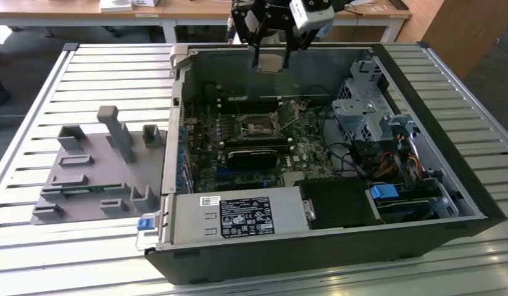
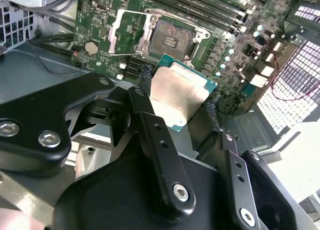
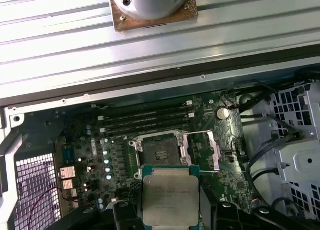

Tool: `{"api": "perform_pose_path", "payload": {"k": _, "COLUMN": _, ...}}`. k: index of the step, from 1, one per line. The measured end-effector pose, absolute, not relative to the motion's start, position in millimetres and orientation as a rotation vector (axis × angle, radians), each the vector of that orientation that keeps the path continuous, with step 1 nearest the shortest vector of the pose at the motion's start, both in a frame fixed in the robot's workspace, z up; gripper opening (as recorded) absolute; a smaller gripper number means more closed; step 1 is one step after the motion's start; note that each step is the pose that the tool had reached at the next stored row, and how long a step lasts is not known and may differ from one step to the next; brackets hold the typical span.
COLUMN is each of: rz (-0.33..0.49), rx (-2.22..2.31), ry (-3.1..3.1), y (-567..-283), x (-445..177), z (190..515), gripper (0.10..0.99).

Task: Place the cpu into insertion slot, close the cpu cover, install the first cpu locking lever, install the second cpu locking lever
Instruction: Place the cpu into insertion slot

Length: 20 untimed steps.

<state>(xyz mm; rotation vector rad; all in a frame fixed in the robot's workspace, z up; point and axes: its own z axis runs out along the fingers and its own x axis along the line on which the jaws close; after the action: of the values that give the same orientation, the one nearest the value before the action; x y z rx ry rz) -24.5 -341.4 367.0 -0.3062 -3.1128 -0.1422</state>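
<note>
Cpu [image 2: 182, 97] sits pinched by two opposite edges between the black fingers [image 2: 150, 115] of the end effector [image 1: 270, 60], its dull metal top turned towards the wrist cameras. In the exterior view it hangs over the far part of the open computer case [image 1: 451, 129], with free room on every side and the case walls well apart from it. In both wrist views the insertion slot [image 3: 161, 151] lies uncovered on the green board [image 1: 312, 154], apart from the chip and untouched. The cpu cover [image 3: 216, 157] is swung open beside the slot, between it and a round coin cell [image 3: 222, 112]. Long memory slots [image 3: 145, 121] run along an adjoining side. The case rests on a slatted metal worktop [image 1: 97, 68]. A grey fixture plate [image 1: 89, 179] lies towards the exterior view's left.
</note>
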Motion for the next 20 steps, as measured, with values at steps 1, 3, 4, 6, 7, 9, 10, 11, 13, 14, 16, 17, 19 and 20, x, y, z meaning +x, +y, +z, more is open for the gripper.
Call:
{"api": "perform_pose_path", "payload": {"k": 1, "rz": -0.142, "rx": -0.314, "ry": -3.112, "y": -341.4, "x": -24.5, "z": 366.9, "gripper": 0.541}}
{"api": "perform_pose_path", "payload": {"k": 3, "rz": -0.142, "rx": -0.333, "ry": -3.111, "y": -341.4, "x": -24.5, "z": 366.8, "gripper": 0.541}}
{"api": "perform_pose_path", "payload": {"k": 4, "rz": -0.142, "rx": -0.342, "ry": -3.11, "y": -341.4, "x": -24.5, "z": 366.7, "gripper": 0.541}}
{"api": "perform_pose_path", "payload": {"k": 6, "rz": -0.143, "rx": -0.359, "ry": -3.109, "y": -341.4, "x": -24.5, "z": 366.6, "gripper": 0.541}}
{"api": "perform_pose_path", "payload": {"k": 7, "rz": -0.143, "rx": -0.368, "ry": -3.108, "y": -341.4, "x": -24.5, "z": 366.6, "gripper": 0.541}}
{"api": "perform_pose_path", "payload": {"k": 9, "rz": -0.143, "rx": -0.388, "ry": -3.106, "y": -341.4, "x": -24.5, "z": 366.5, "gripper": 0.541}}
{"api": "perform_pose_path", "payload": {"k": 10, "rz": -0.143, "rx": -0.399, "ry": -3.105, "y": -341.4, "x": -24.5, "z": 366.5, "gripper": 0.541}}
{"api": "perform_pose_path", "payload": {"k": 11, "rz": -0.143, "rx": -0.41, "ry": -3.104, "y": -341.4, "x": -24.5, "z": 366.4, "gripper": 0.541}}
{"api": "perform_pose_path", "payload": {"k": 13, "rz": -0.143, "rx": -0.436, "ry": -3.101, "y": -341.4, "x": -24.6, "z": 366.3, "gripper": 0.541}}
{"api": "perform_pose_path", "payload": {"k": 14, "rz": -0.143, "rx": -0.451, "ry": -3.1, "y": -341.4, "x": -24.6, "z": 366.2, "gripper": 0.541}}
{"api": "perform_pose_path", "payload": {"k": 16, "rz": -0.143, "rx": -0.483, "ry": -3.096, "y": -341.4, "x": -24.6, "z": 366.0, "gripper": 0.541}}
{"api": "perform_pose_path", "payload": {"k": 17, "rz": -0.143, "rx": -0.5, "ry": -3.093, "y": -341.4, "x": -24.5, "z": 366.0, "gripper": 0.541}}
{"api": "perform_pose_path", "payload": {"k": 19, "rz": -0.143, "rx": -0.529, "ry": -3.089, "y": -341.4, "x": -24.5, "z": 365.8, "gripper": 0.541}}
{"api": "perform_pose_path", "payload": {"k": 20, "rz": -0.143, "rx": -0.543, "ry": -3.087, "y": -341.4, "x": -24.5, "z": 365.7, "gripper": 0.541}}
